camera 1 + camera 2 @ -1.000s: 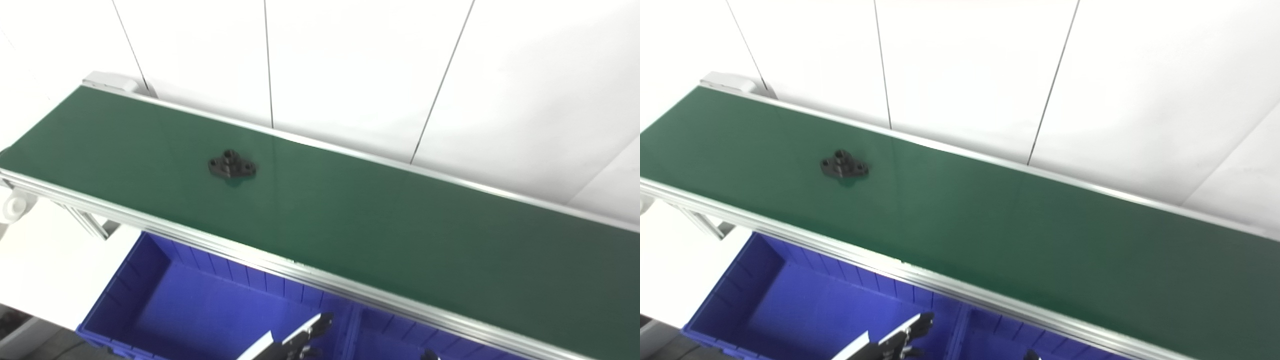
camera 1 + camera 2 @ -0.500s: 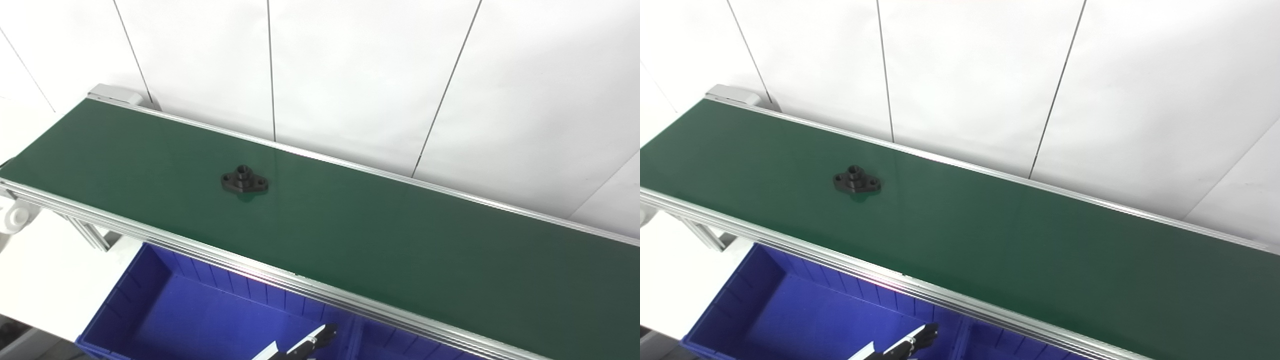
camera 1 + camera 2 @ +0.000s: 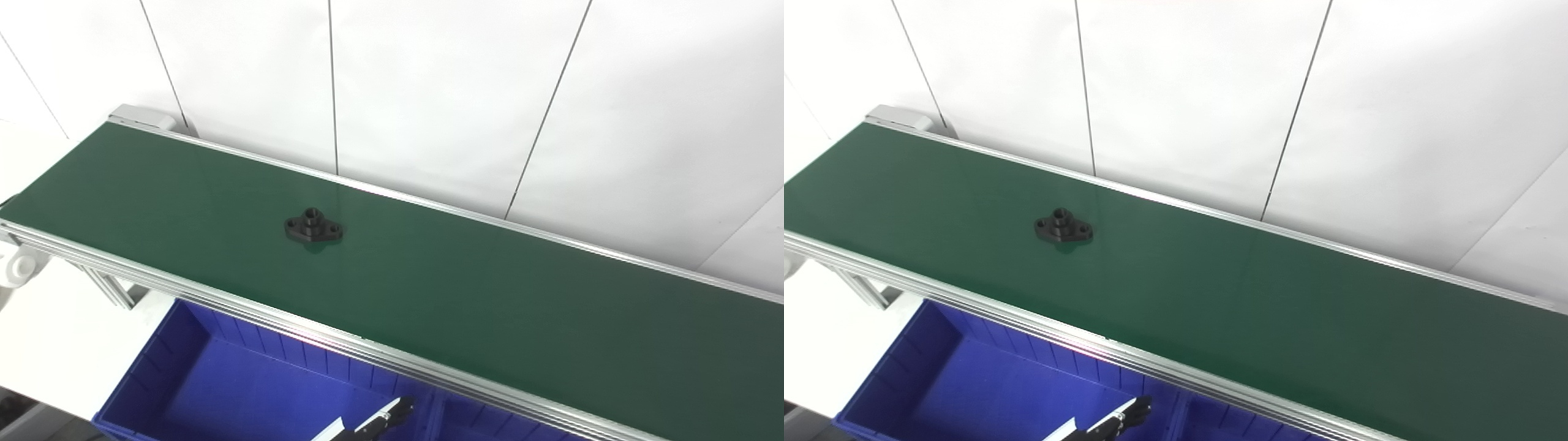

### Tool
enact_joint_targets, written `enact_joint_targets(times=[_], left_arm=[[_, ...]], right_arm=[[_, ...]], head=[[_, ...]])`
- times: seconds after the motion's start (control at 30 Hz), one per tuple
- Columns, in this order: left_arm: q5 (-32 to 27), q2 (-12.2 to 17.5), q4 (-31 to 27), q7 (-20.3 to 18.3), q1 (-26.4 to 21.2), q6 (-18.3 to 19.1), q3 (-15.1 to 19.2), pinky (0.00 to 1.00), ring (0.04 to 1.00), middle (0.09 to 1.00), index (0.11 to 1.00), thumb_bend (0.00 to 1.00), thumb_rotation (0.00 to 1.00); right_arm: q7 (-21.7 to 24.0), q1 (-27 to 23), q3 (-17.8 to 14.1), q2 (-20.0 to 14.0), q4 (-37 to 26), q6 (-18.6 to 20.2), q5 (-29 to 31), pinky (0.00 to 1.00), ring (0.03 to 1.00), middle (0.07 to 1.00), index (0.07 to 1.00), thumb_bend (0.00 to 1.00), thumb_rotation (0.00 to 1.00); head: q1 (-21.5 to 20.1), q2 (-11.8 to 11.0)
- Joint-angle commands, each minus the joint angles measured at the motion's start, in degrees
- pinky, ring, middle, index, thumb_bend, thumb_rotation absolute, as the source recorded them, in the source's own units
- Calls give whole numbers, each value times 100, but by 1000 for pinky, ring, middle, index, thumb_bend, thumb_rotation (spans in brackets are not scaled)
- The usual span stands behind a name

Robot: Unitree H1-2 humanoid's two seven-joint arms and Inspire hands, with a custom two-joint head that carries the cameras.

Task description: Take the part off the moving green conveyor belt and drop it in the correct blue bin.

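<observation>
A black flanged part (image 3: 313, 225) with a raised centre hub and a bolt hole at each side lies flat on the green conveyor belt (image 3: 465, 294), left of the belt's middle. Only the outstretched fingertips of my left hand (image 3: 381, 421) show at the bottom edge. They hover over the left blue bin (image 3: 184, 343), below the belt's near rail and well short of the part, and hold nothing. My right hand is out of the picture.
An aluminium rail (image 3: 257, 309) runs along the belt's near edge, above the bins. A second blue bin (image 3: 1231, 422) adjoins the first on the right. White wall panels (image 3: 429, 92) stand right behind the belt. The belt's end roller (image 3: 141, 115) is at the far left.
The part has ridden the belt to the right. The camera tilted up a little after the first frames. My left hand sits lower in the picture, and the right hand's tip has left the view.
</observation>
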Motion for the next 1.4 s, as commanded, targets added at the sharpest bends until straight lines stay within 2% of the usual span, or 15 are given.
enact_joint_targets(times=[0.0, 0.07, 0.13, 0.4, 0.53, 0.63, 0.8, 0.9, 1.03, 1.1, 1.2, 1.37], left_arm=[[-111, 57, -197, -7, 4, -140, 40, 841, 1000, 1000, 1000, 881, 633], [-192, 74, -303, -29, 41, -88, 67, 844, 1000, 1000, 1000, 875, 629], [-225, 96, -401, -40, 66, -29, 80, 843, 1000, 1000, 1000, 875, 628], [-79, 117, -433, 5, 24, -45, 59, 927, 1000, 1000, 1000, 865, 649], [-115, 113, -401, -5, -26, -29, 73, 925, 1000, 1000, 1000, 865, 648], [-150, 127, -397, -20, -56, -30, 89, 910, 1000, 1000, 1000, 868, 641], [-216, 101, -341, -27, -98, -77, 86, 959, 1000, 1000, 1000, 852, 624], [-262, 102, -370, -56, -128, -16, 76, 982, 1000, 1000, 1000, 859, 625], [-239, 61, -393, -19, -147, -26, 65, 1000, 1000, 1000, 1000, 867, 623], [-281, 41, -352, -32, -166, -60, 55, 1000, 1000, 1000, 1000, 869, 624], [-349, 5, -285, -48, -193, -91, 47, 1000, 1000, 1000, 1000, 876, 614], [-414, -39, -237, -71, -230, -120, 43, 1000, 1000, 1000, 1000, 884, 604]], right_arm=[[-20, 45, 3, 35, -178, -171, -53, 967, 914, 957, 978, 833, 803], [-16, 64, 21, 39, -237, -171, -86, 948, 908, 956, 977, 830, 807], [-24, 92, 30, 56, -295, -157, -105, 941, 905, 955, 976, 829, 808], [-2, 95, 8, 78, -358, -141, -27, 890, 902, 958, 968, 828, 757], [-74, 118, -66, 119, -466, -271, 30, 900, 908, 954, 975, 834, 717], [-107, 170, -117, 140, -683, -331, 80, 925, 912, 953, 983, 846, 707], [-227, 283, -188, 110, -1184, -523, -202, 885, 880, 927, 967, 869, 686], [-238, 320, -209, 129, -1605, -493, -205, 864, 871, 904, 939, 876, 644], [-344, 210, -310, 231, -2277, -348, -278, 829, 860, 869, 925, 873, 649], [-384, -22, -404, 278, -2571, -247, -292, 805, 832, 857, 912, 867, 626], [-428, -417, -583, 374, -2915, 131, -440, 780, 814, 853, 900, 880, 627], [-333, -1661, -863, 417, -3202, 1400, -988, 787, 822, 864, 889, 865, 610]], head=[[-136, 75], [-320, 259], [-403, 322], [-421, 338], [-454, 333], [-574, 355], [-670, 370], [-782, 484], [-840, 543], [-860, 565], [-890, 541], [-899, 507]])
